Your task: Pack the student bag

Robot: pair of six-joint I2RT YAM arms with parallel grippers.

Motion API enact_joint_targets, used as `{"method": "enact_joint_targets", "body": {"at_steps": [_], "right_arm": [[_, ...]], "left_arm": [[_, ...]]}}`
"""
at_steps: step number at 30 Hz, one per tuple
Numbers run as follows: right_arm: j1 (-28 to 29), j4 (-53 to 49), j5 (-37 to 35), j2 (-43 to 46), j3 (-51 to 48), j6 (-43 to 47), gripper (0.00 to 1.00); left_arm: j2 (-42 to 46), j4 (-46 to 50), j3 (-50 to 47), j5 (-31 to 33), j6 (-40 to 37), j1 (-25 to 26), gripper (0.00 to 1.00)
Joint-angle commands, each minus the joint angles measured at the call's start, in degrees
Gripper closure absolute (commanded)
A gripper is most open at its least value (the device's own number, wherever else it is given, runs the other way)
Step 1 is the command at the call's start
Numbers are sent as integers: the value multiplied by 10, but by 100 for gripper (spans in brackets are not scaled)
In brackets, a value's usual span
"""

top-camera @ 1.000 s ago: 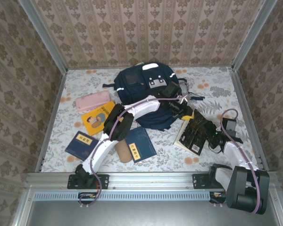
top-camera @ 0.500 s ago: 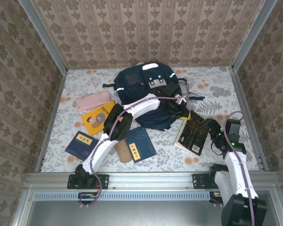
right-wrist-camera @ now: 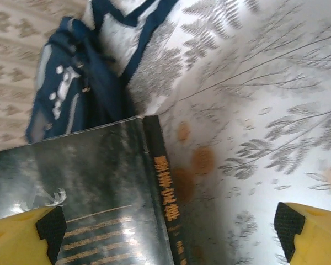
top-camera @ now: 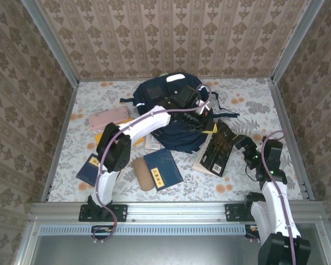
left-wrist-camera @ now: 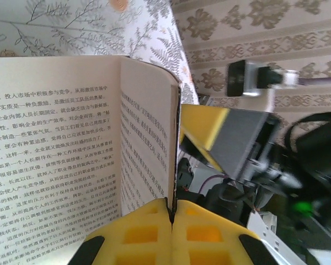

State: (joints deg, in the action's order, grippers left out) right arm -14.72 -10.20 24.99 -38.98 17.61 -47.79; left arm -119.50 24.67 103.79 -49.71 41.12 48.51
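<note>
1 student bag, navy, far centre of the table. 1 black book, open, just right of it: left gripper clamped on its cover; right gripper spread wide beside it. 2 blue books, 1 yellow book, 1 pink pouch.

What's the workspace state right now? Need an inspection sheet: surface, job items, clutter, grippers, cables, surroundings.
Surface: floral table cover, flat, with most items on the left and centre.
Job's things: student bag lies at far centre. The black book is open at its right side.
Clutter: pink pencil case, yellow book, small blue book, larger blue book, tan rounded object.
Grippers: left gripper is shut on the black book's cover edge. Right gripper is open over the same book.
Cables: purple cable runs along the left arm, and a second purple cable loops at the right arm.
Surroundings: wallpapered walls, metal frame rail.
</note>
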Motion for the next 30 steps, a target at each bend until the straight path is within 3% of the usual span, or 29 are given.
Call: {"method": "enact_joint_targets", "body": {"at_steps": [1, 6, 10, 14, 21, 25, 27, 29, 30], "right_arm": [[3, 161, 113, -12, -38, -55, 0], [8, 289, 163, -5, -80, -98, 0], [45, 354, 191, -32, -82, -101, 0], [114, 360, 191, -92, -56, -79, 0], [158, 378, 149, -119, -54, -81, 3], [166, 359, 128, -136, -51, -76, 27], [167, 358, 117, -133, -57, -81, 49], [167, 333, 105, -123, -55, -74, 69], [167, 315, 99, -115, -52, -69, 76]], "left_arm": [[47, -26, -31, -20, -30, -16, 100], [78, -49, -72, -23, -22, -40, 100], [82, -61, -83, -32, -17, -54, 100], [84, -77, -92, -36, -10, -66, 100], [83, -105, -124, -35, 4, -79, 100], [71, -107, -134, -33, 9, -80, 100], [66, -105, -136, -29, 15, -83, 99], [66, -107, -139, -30, 24, -86, 90], [67, -99, -138, -25, 22, -88, 79]]}}
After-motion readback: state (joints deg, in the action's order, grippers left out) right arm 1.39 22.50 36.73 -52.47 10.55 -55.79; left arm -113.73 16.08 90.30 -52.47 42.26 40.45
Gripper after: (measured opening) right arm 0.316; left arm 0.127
